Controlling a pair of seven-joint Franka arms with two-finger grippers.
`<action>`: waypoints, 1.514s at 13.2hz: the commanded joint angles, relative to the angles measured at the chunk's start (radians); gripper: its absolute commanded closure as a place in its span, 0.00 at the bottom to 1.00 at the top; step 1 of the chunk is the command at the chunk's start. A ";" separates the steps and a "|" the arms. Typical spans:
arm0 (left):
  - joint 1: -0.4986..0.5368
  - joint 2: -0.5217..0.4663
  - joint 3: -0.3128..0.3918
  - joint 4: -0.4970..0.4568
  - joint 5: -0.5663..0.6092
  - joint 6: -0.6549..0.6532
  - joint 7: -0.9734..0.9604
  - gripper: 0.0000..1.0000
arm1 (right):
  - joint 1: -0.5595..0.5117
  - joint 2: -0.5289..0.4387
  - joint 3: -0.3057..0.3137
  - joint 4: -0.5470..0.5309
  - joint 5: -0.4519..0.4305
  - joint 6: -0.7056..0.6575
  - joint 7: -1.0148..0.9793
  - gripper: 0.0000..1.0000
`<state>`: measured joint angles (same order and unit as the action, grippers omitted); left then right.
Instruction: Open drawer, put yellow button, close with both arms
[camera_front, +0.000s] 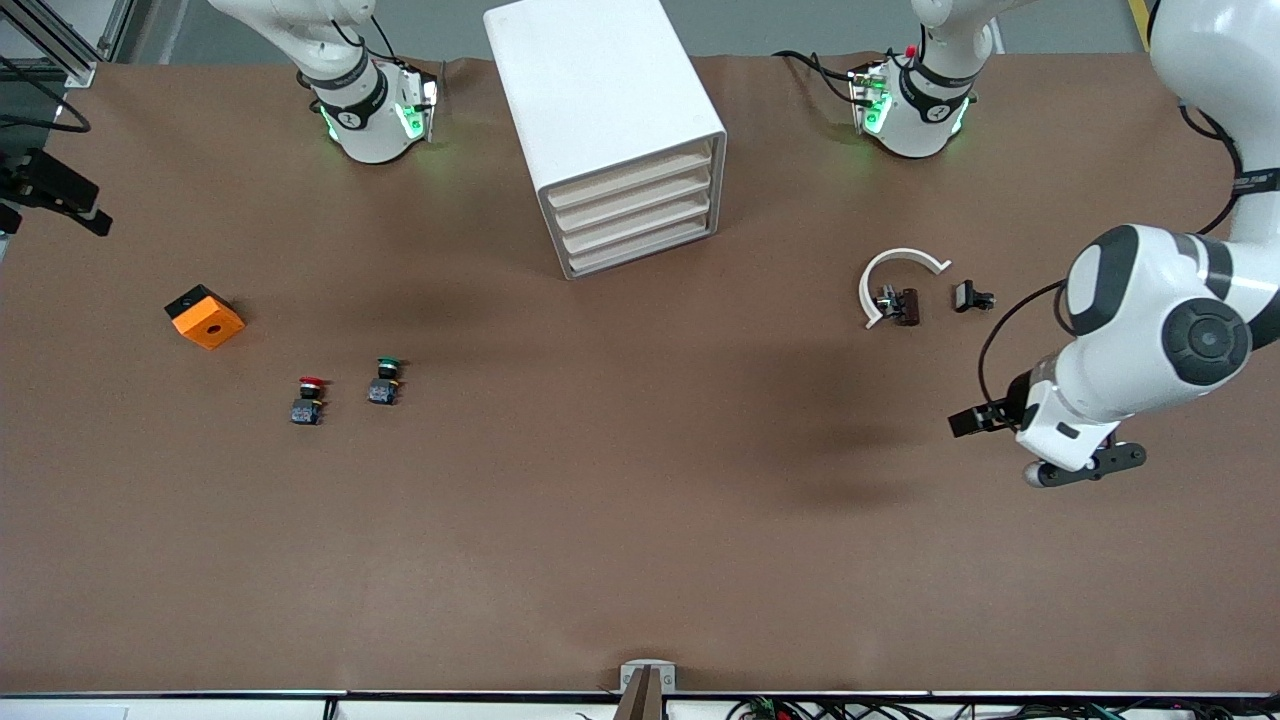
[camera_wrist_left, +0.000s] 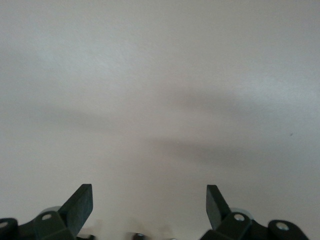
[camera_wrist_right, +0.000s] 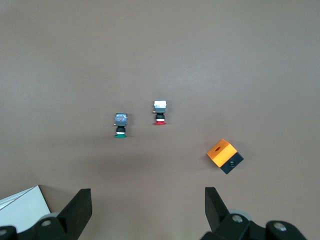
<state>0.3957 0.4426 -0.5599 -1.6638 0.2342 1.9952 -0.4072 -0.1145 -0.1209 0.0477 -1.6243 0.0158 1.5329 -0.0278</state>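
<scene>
Drawer (camera_front: 632, 178) shut. Left end effector (camera_wrist_left: 150, 192) wide, at its table (camera_front: 640, 520) end. Right end effector (camera_wrist_right: 148, 195) wide, over red button (camera_wrist_right: 159, 112). Catch top front squarely, then pull straight.

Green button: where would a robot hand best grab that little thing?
By the blocky body, not the round cap. The green button seems to lie on its side, cap farther from the front camera, so come straight down and close across the body's flat sides. The open right gripper looks down on it.

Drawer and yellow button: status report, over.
Both open: left gripper over left arm's end of table, right gripper high over it. Top drawer shut. No yellow button in view; only red button, green button.
</scene>
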 joint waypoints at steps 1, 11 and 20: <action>0.015 -0.061 0.011 -0.039 -0.004 -0.006 0.098 0.00 | 0.010 -0.017 0.020 -0.019 -0.013 0.019 0.023 0.00; -0.463 -0.327 0.627 -0.209 -0.231 -0.004 0.360 0.00 | -0.027 -0.014 0.006 -0.016 -0.008 0.019 -0.075 0.00; -0.462 -0.591 0.621 -0.151 -0.228 -0.289 0.344 0.00 | -0.019 -0.014 0.009 -0.017 0.001 0.021 -0.066 0.00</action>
<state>-0.0534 -0.1451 0.0471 -1.8614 0.0168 1.7603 -0.0680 -0.1285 -0.1209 0.0556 -1.6262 0.0144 1.5468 -0.0916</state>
